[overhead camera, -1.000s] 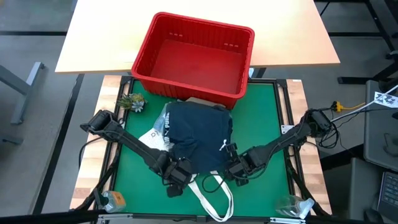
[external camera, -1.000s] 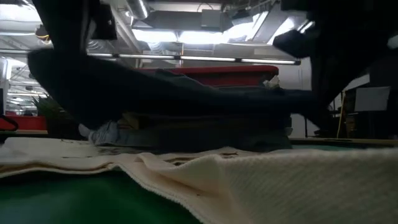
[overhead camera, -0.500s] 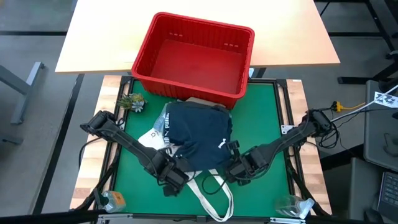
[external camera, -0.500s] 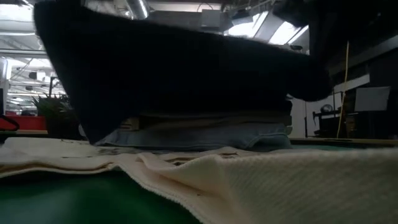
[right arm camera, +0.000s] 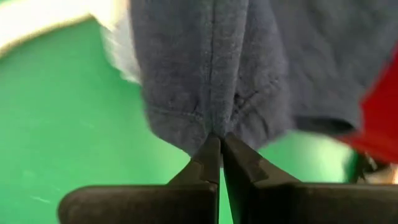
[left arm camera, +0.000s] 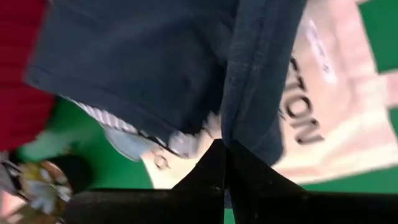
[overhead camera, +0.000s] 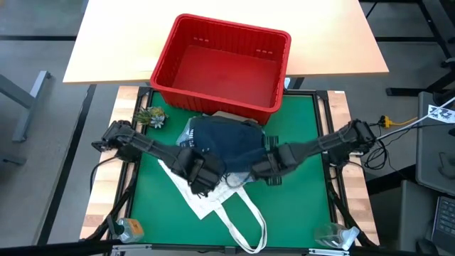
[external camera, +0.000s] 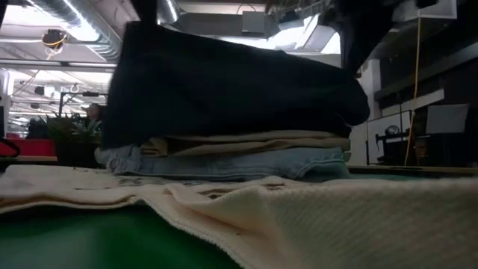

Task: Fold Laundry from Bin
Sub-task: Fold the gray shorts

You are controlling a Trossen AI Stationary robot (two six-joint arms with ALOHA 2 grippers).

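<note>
Dark navy shorts (overhead camera: 226, 142) top a stack of laundry, over a khaki layer (external camera: 254, 142) and light blue denim (external camera: 239, 161), on the green mat (overhead camera: 306, 135) in front of the red bin (overhead camera: 222, 67). My left gripper (overhead camera: 206, 176) is shut on the shorts' near left edge. My right gripper (overhead camera: 258, 169) is shut on their near right edge. The white tote bag (overhead camera: 224, 206) lies flat on the mat beneath and in front of both grippers. My left gripper pinches a hanging fold of the navy cloth (left arm camera: 244, 127) between its two fingers, coming steeply from above. The near edge is raised clear of the stack and the far part lies on it. My right gripper pinches the shorts' stitched hem (right arm camera: 210, 124) at the fingertips, slanting down from above. That edge is lifted above the mat, and the cloth spans between the two grippers.
The bin stands with nothing in it at the mat's far edge, partly on a tan table (overhead camera: 106, 43). A small potted plant (overhead camera: 151, 117) sits at the far left of the mat. Clear plastic things lie at the near corners (overhead camera: 128, 229) (overhead camera: 334, 235).
Both grippers have risen and gone toward the bin, staying shut. They carried the shorts' near edge up off the tote bag, so the cloth now stands raised over the stack while its far part stays put. More of the tote bag shows.
</note>
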